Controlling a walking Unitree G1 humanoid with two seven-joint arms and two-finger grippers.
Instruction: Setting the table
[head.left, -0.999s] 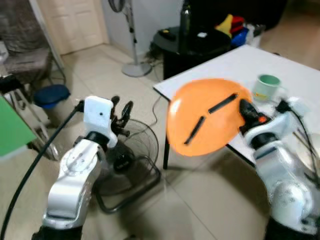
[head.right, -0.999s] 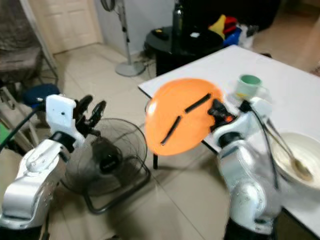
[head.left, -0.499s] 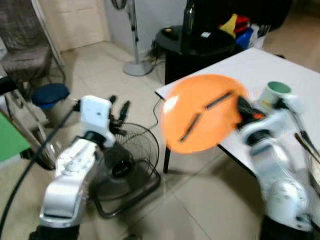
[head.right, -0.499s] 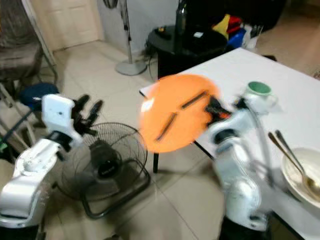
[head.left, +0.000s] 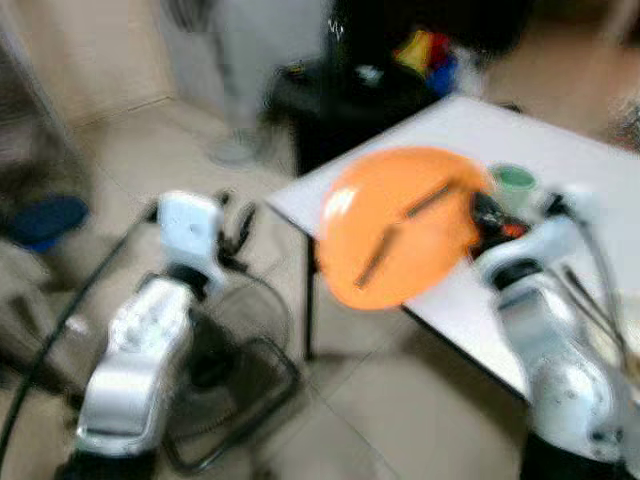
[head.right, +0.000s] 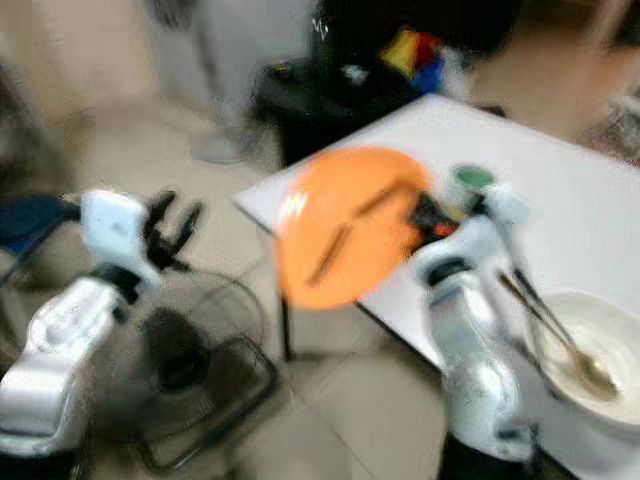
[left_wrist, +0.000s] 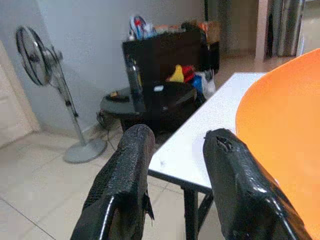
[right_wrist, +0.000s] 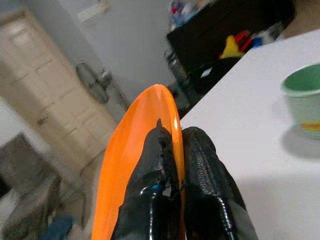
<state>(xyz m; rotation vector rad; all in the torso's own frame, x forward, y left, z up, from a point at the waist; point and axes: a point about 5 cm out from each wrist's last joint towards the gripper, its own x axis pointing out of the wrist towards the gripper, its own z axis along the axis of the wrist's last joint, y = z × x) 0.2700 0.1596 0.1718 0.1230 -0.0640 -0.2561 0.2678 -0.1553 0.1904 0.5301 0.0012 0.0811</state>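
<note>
Orange plate (head.left: 400, 225), round and glossy, is held on edge in the air at the corner of the white counter (head.left: 560, 160); two dark streaks cross its face. The right pincer (right_wrist: 172, 172) has its black fingers pressed tight on the plate's rim. A green cup (head.right: 468, 186) and a white bowl (head.right: 590, 355) holding a spoon stand on the counter. The left pincer (left_wrist: 172, 187) hangs parted, gripping nothing, above a floor fan (head.left: 215, 375).

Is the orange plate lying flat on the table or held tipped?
Tipped, off the table: the right gripper pinches the orange plate by its rim, its face turned sideways.
</note>
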